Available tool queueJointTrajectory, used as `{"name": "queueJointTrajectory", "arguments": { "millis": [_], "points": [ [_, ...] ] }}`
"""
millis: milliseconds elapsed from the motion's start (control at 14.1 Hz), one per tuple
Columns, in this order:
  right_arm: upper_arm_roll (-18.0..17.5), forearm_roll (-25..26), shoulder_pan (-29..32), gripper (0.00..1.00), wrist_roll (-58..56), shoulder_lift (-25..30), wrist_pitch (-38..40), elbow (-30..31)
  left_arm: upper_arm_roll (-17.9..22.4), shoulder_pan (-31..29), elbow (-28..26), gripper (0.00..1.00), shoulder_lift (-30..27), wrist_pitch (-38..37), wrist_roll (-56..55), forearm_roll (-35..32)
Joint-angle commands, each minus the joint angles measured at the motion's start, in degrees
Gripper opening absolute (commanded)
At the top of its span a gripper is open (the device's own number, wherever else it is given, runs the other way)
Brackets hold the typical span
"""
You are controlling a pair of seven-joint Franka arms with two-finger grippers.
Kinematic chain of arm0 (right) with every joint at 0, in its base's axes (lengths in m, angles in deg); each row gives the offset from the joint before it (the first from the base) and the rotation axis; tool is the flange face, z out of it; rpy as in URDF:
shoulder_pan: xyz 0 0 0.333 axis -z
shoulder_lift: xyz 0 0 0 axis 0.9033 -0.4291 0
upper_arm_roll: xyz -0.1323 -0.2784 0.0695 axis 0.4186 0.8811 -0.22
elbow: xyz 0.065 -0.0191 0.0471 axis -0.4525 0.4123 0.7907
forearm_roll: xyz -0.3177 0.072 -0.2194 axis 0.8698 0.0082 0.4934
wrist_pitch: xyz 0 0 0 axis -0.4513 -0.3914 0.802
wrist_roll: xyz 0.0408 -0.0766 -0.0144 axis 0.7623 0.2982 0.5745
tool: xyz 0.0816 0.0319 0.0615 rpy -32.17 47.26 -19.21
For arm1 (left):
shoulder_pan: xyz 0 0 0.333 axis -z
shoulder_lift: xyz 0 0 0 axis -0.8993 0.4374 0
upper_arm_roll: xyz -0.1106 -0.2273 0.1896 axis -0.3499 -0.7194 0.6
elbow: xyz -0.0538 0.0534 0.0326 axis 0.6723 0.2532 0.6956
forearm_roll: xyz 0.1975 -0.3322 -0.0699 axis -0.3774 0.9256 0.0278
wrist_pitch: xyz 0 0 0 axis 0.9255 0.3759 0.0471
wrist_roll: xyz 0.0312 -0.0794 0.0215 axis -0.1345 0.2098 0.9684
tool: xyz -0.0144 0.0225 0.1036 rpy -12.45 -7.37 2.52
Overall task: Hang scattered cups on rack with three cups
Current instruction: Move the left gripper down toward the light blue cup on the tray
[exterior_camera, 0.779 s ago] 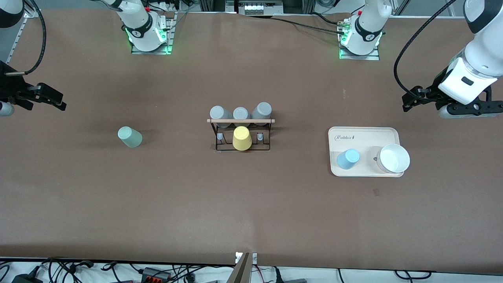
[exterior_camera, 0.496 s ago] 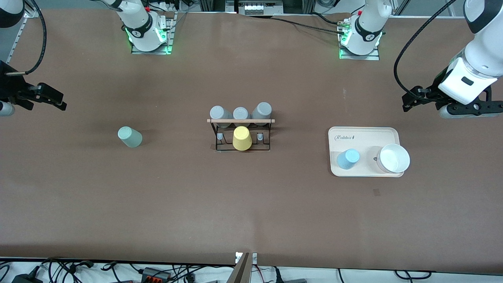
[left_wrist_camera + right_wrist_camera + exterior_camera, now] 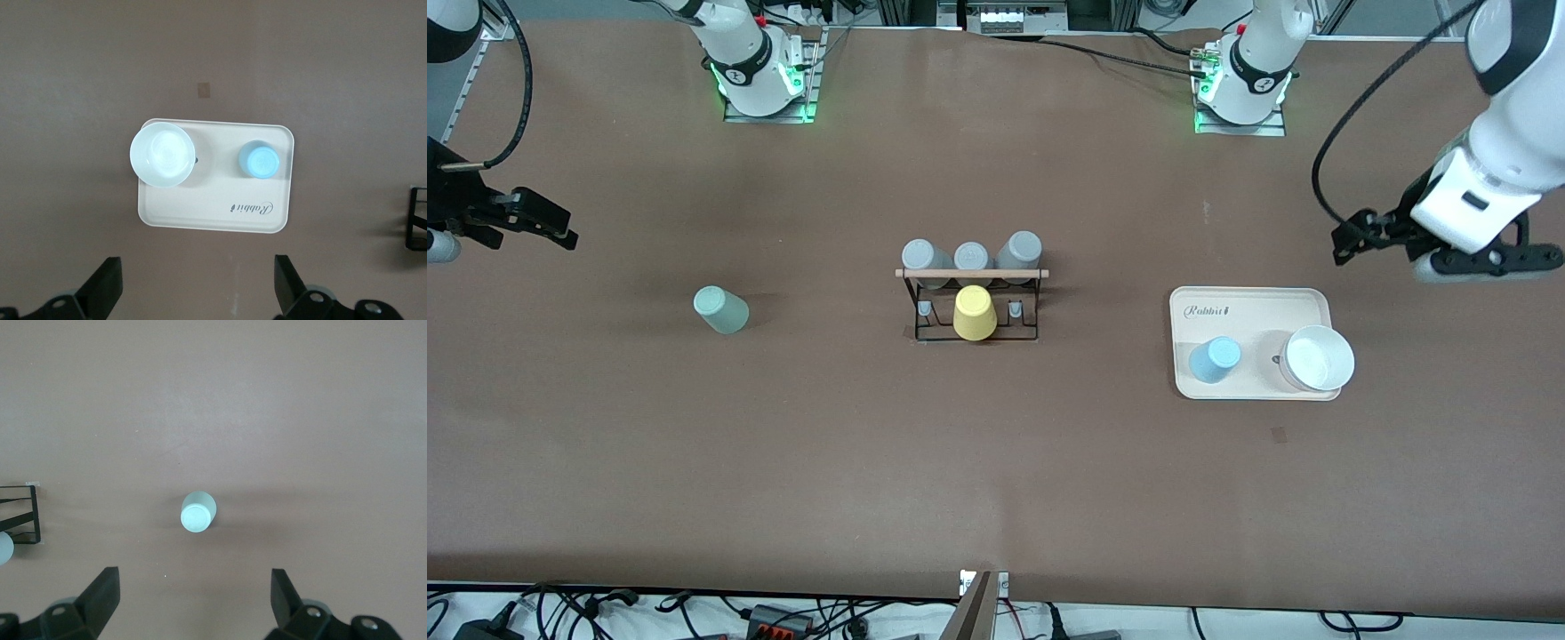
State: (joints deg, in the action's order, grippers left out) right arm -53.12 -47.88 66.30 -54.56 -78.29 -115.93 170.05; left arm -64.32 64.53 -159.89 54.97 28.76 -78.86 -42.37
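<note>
Both grippers gape empty, so you have yet to grip the light, slick mint cup across its sides, gently.

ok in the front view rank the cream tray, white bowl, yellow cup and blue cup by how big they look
1. cream tray, clearly largest.
2. white bowl.
3. yellow cup.
4. blue cup, a little smaller than the yellow one.

The yellow cup sits raised on the rack, so those last two are close.
</note>
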Motion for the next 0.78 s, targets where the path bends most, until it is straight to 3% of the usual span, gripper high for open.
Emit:
{"name": "queueJointTrajectory", "arguments": {
  "millis": [0,354,708],
  "points": [
    [-0.42,-0.04,0.49,1.00,0.19,0.03,1.12,-0.98,-0.56,-0.91,0.13,1.00,7.09,5.45,1.09,-0.35],
    [-0.59,0.05,0.31,1.00,0.01,-0.06,0.86,-1.33,-1.44,-0.03,-0.13,1.00,20.19,16.54,0.57,-0.35],
    [-0.68,0.57,0.31,1.00,-0.69,-0.15,1.04,-1.33,-1.71,1.46,-0.13,1.00,26.10,22.52,0.22,1.93]
  ]
}}
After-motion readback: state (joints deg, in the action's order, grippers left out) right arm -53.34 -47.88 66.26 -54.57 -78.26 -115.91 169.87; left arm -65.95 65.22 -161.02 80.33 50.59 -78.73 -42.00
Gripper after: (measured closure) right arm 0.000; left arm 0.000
